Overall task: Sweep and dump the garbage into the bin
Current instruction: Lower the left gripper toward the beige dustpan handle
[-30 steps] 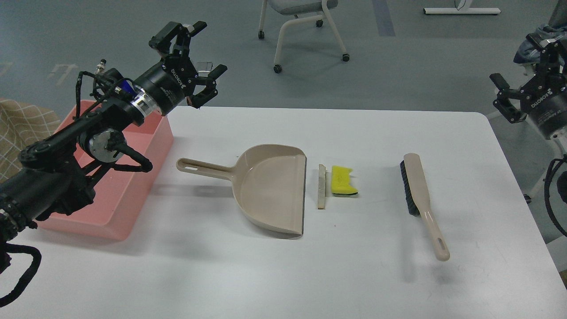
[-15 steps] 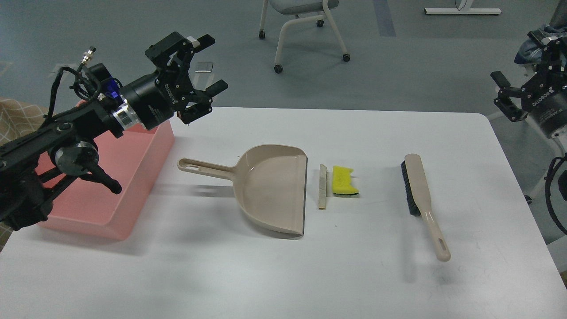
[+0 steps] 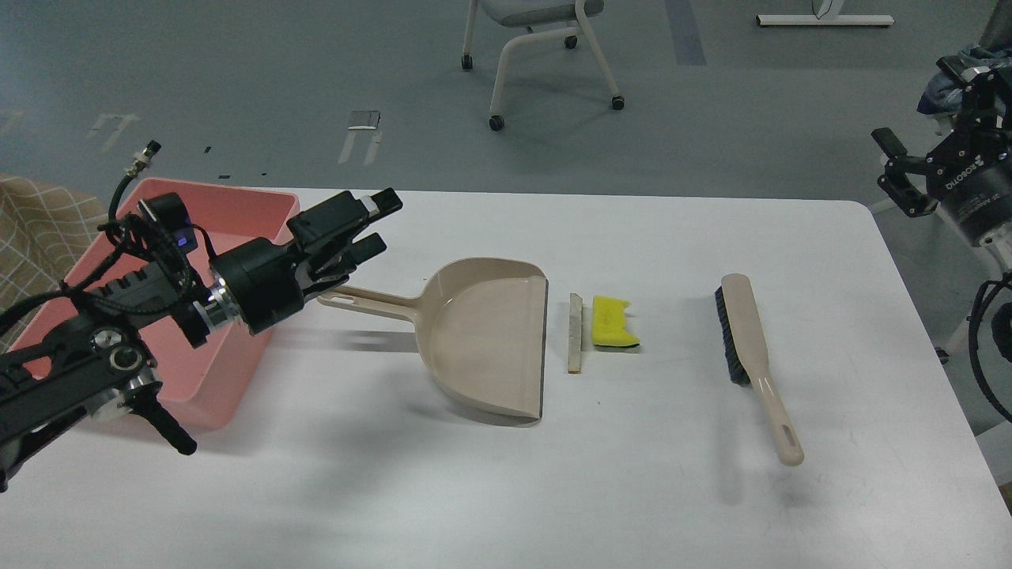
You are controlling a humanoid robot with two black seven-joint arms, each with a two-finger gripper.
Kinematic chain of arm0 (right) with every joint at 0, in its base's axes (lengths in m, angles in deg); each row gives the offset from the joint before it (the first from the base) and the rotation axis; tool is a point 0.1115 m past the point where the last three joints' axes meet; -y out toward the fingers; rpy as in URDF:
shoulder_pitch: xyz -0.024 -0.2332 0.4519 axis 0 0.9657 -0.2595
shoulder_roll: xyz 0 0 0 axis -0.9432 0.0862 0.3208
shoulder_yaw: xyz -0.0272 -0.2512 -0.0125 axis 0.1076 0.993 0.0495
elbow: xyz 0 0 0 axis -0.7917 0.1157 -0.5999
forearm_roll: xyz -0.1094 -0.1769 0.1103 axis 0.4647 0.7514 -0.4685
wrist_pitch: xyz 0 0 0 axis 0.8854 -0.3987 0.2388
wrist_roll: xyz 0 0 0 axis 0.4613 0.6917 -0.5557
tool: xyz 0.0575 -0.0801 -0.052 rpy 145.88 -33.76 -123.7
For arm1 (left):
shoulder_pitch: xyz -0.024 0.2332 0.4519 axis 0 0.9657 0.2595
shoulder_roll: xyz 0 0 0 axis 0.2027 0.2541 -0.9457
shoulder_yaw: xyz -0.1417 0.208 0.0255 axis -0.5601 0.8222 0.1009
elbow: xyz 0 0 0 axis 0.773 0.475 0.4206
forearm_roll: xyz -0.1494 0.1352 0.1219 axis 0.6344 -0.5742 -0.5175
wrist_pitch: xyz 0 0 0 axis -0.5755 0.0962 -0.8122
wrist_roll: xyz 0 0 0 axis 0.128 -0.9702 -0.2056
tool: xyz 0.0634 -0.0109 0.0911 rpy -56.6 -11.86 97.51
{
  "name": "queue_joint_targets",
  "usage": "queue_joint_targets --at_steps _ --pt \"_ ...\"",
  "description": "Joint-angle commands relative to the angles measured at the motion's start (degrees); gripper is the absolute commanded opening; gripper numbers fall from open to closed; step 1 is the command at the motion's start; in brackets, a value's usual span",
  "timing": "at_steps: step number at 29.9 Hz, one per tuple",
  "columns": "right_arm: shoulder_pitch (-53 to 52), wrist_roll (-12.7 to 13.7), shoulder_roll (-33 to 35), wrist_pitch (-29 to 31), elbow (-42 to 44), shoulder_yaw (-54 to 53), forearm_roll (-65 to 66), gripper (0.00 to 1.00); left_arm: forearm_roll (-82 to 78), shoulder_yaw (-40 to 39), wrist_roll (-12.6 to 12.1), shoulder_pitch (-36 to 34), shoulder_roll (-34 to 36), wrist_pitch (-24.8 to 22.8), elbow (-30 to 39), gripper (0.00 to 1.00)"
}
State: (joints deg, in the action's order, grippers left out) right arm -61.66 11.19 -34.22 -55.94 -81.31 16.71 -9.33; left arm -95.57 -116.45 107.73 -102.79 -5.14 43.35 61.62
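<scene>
- Your desk (image 3: 632,490) is white and carries everything below.
- The bin (image 3: 229,207), a pink tub, sits at the desk's far left; your left arm crosses in front of its near side.
- The beige dustpan (image 3: 482,340) lies mid-desk, its mouth facing right and its long handle (image 3: 371,299) pointing left toward the bin.
- Your left claw (image 3: 368,225) hovers high above the tip of that handle, fingers spread a little and gripping nothing.
- The beige brush (image 3: 751,356) with black bristles lies well right of the dustpan, handle toward you.
- Your right claw (image 3: 921,170) hangs off the desk's far right edge, up in the air; you can see one finger clearly, but I cannot tell how wide it stands.
- The garbage lies just right of the dustpan's mouth: a pale strip (image 3: 575,333) nearest the lip, and the yellow sponge piece (image 3: 613,322) just beside it on the right.
</scene>
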Motion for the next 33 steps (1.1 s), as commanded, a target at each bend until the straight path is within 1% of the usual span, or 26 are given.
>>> queue_joint_targets --at_steps 1,4,10,12,16,18,20,22,24,26,33 --pt "0.2 0.0 0.1 0.0 0.1 0.1 0.0 1.00 -4.2 -0.1 -1.4 4.4 -1.3 4.8 0.0 1.00" --pt "0.3 0.0 -0.2 0.0 0.1 0.1 0.0 1.00 -5.0 -0.6 -2.9 7.4 -1.5 6.4 0.1 1.00" --pt "0.4 0.0 -0.3 0.0 0.1 0.1 0.0 1.00 -4.9 -1.0 -3.4 9.8 -1.2 7.6 0.4 1.00" --pt "0.4 0.0 -0.3 0.0 0.1 0.0 0.0 1.00 -4.9 -1.0 -4.3 10.5 -1.4 7.8 0.5 1.00" --pt "0.3 0.0 -0.3 0.0 0.1 0.0 0.0 1.00 -4.5 -1.0 -5.1 11.1 -2.9 8.7 0.2 1.00" --pt "0.5 0.0 -0.2 0.0 0.1 0.0 0.0 1.00 -4.4 -1.0 -6.4 11.2 -5.4 10.7 -0.6 1.00" --pt "0.5 0.0 -0.2 0.0 0.1 0.0 0.0 1.00 -4.4 -0.9 -7.6 11.2 -6.5 12.5 -1.1 1.00" --pt "0.5 0.0 -0.2 0.0 0.1 0.1 0.0 1.00 -4.2 -1.0 -8.3 11.2 -7.3 13.6 -1.3 1.00" --pt "0.5 0.0 -0.3 0.0 0.1 0.0 0.0 1.00 -4.3 -1.1 -10.0 11.1 -9.7 15.7 -3.3 1.00" --pt "0.5 0.0 -0.3 0.0 0.0 0.0 0.0 1.00 -4.3 -1.1 -10.7 11.1 -10.7 17.2 -4.5 1.00" --pt "0.5 0.0 -0.1 0.0 0.1 0.0 0.0 1.00 -4.3 -0.9 -10.9 11.2 -10.9 17.5 -5.2 1.00"
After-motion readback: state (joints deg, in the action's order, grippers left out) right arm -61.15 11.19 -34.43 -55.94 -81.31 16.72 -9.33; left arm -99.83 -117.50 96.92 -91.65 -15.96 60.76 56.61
